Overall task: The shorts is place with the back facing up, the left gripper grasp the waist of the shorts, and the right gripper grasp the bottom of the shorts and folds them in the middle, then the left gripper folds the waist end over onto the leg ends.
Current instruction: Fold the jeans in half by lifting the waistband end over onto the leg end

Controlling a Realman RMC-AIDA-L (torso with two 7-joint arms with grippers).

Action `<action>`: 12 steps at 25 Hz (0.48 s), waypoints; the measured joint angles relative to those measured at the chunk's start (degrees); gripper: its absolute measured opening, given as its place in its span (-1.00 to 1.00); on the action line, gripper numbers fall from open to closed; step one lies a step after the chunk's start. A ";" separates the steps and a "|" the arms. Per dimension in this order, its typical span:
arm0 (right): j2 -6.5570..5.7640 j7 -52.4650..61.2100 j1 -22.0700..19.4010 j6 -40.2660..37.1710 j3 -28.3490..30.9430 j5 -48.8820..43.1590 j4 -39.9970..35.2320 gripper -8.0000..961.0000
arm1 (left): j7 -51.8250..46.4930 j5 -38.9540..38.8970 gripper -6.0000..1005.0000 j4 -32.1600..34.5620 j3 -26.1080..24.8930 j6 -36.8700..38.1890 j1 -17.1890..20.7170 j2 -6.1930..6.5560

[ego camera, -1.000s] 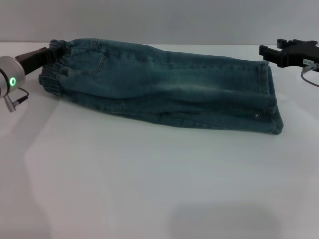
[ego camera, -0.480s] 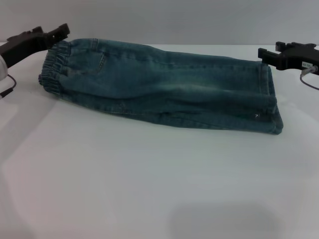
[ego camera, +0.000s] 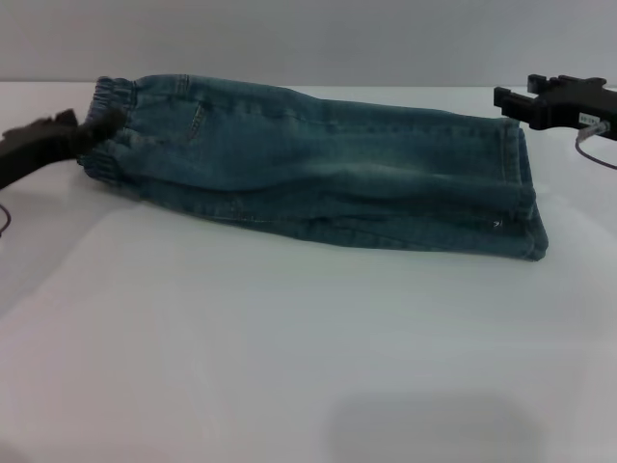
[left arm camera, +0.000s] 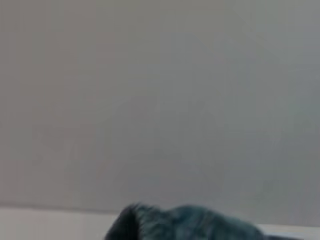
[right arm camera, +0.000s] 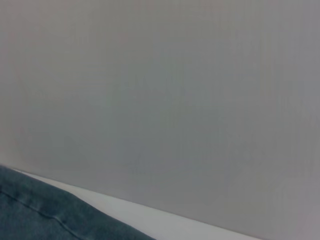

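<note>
Waist (ego camera: 104, 130) is near left hand (ego camera: 96, 130); right hand (ego camera: 511, 99) hovers apart.

Bare table (ego camera: 289, 367) in front of shorts (ego camera: 318, 178)

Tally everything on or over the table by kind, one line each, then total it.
Shorts: 1, folded lengthwise
Grippers: 2, the left gripper at the waist, the right gripper beside the leg ends
Total: 3
</note>
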 joint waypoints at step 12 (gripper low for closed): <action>0.00 0.00 0.39 -0.01 0.00 0.00 0.00 0.17 | 5.26 -0.17 0.68 -4.94 0.43 -6.85 -3.04 -2.40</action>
